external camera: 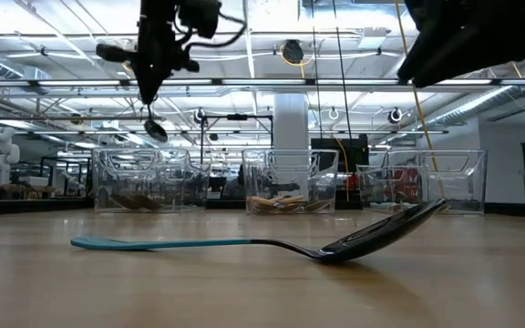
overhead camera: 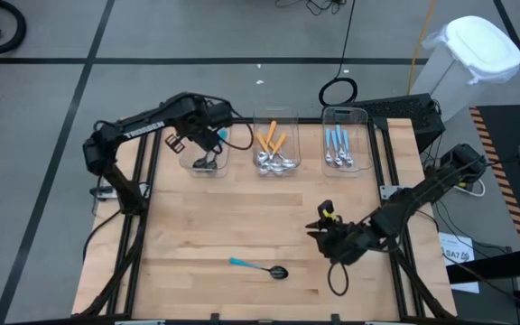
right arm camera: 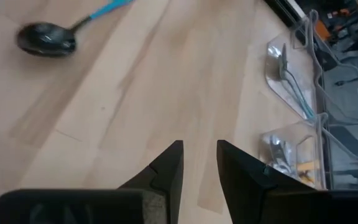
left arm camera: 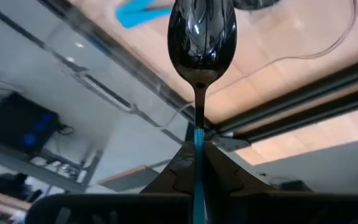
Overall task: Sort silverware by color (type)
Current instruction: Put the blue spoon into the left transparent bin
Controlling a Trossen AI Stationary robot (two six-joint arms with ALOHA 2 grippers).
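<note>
- The left gripper (overhead camera: 208, 137) hangs over the left bin (overhead camera: 208, 162) at the far edge of the table (overhead camera: 242, 217). It is clamped on the teal handle of a black-bowled spoon (left arm camera: 201, 37), which points bowl-down from the fingers. In the left wrist view the handle runs straight into the closed fingertips and its upper end is cut off. From above, the arm covers most of this spoon.
- The left bin holds dark spoons at its bottom; the clear walls and the arm above blur them, so I cannot count them.
- The middle bin (overhead camera: 276, 149) holds orange-handled spoons (overhead camera: 272, 140) with shiny bowls piled toward the near end; the exact number is hard to make out.
- The right bin (overhead camera: 344, 144) holds light-blue-handled spoons (overhead camera: 337, 140), lying side by side.
- A lone teal spoon (overhead camera: 260, 268) lies flat on the near part of the table, black bowl toward the right, well apart from the bins.
- The right gripper (right arm camera: 199, 163) hovers above the bare wood to the right of that spoon, fingers parted with nothing between them. In the low view only a dark piece of this arm shows at the top right corner.
</note>
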